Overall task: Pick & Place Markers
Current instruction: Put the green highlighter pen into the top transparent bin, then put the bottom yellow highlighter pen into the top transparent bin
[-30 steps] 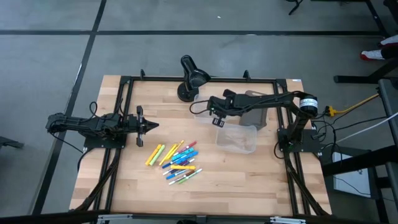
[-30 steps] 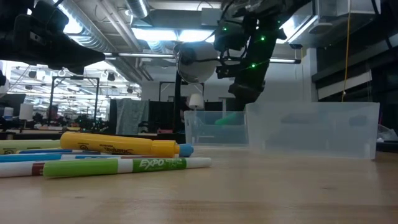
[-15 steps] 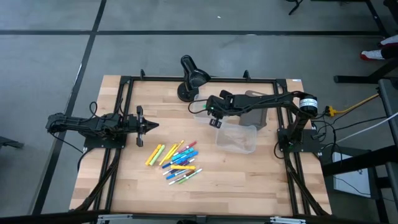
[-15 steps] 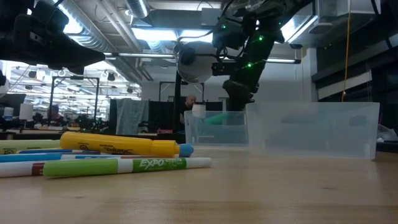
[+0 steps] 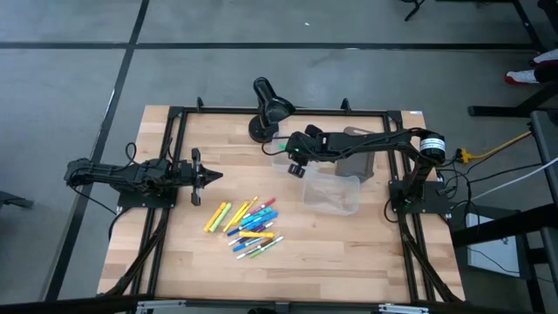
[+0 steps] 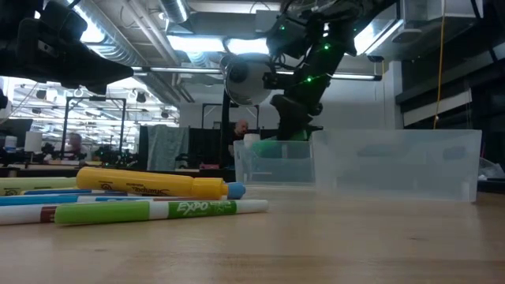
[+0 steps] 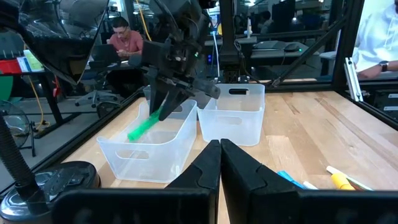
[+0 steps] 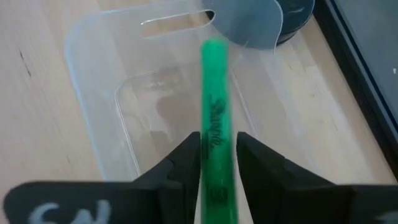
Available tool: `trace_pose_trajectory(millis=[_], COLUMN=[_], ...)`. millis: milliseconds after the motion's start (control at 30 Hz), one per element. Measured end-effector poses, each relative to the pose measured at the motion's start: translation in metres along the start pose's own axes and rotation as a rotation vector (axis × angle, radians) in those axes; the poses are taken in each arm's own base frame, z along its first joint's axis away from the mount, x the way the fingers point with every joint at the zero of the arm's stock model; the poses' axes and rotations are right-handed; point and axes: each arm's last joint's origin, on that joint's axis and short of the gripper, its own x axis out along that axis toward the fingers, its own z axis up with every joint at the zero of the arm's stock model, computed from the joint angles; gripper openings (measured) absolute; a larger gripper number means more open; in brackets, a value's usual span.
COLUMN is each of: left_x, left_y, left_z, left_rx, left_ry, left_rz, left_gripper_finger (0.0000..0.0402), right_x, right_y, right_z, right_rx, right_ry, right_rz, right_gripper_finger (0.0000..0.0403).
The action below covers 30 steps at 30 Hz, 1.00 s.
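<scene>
Several markers (image 5: 248, 228) in yellow, orange, blue, green and pink lie in a loose pile on the wooden table; in the low view they lie in the left foreground (image 6: 150, 208). My right gripper (image 5: 295, 167) hovers over the far clear bin (image 5: 281, 153), shut on a green marker (image 8: 214, 106). That marker (image 7: 144, 127) slants down into the bin's opening (image 7: 149, 146). A second clear bin (image 5: 332, 194) stands beside it, nearer the table's near edge. My left gripper (image 5: 212, 177) waits, shut, left of the pile. My right gripper pinches the green marker between its two fingers (image 8: 186, 163), on the printed barrel towards its rear end (image 8: 216, 155). The marker runs along the fingers and sticks out ahead of them. It is lifted clear and slants downward, its free end (image 7: 132, 134) low within the bin's walls.
A black desk lamp (image 5: 266, 103) stands at the table's far edge, close to the far bin. A grey-brown tray (image 5: 356, 160) sits under the right arm. Black frame rails (image 5: 174, 139) border the table. Bare wood lies toward the near edge. People sit in the room beyond (image 7: 124, 37).
My right gripper has carried the green marker toward the table's left and slightly far, off the near bin and over the far one, and has stayed at about the same height, tipping the marker's free end down into that bin. It has stayed shut on the marker.
</scene>
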Motion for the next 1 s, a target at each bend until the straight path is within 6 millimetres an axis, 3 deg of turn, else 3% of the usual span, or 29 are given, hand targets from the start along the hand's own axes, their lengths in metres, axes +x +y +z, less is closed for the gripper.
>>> trace_pose_trajectory(millis=[533,1000], left_x=[0.000,0.000], left_y=[0.000,0.000], left_z=[0.000,0.000], left_rx=[0.000,0.000], left_ry=[0.000,0.000], left_rz=[0.000,0.000], left_gripper_finger=[0.0006,0.0006], right_x=[0.000,-0.012], right_y=[0.001,0.027], right_z=[0.003,0.018], right_rx=[0.102,0.108], right_ry=[-0.026,-0.213], right_rz=[0.003,0.069], right_gripper_finger=[0.0108,0.0108])
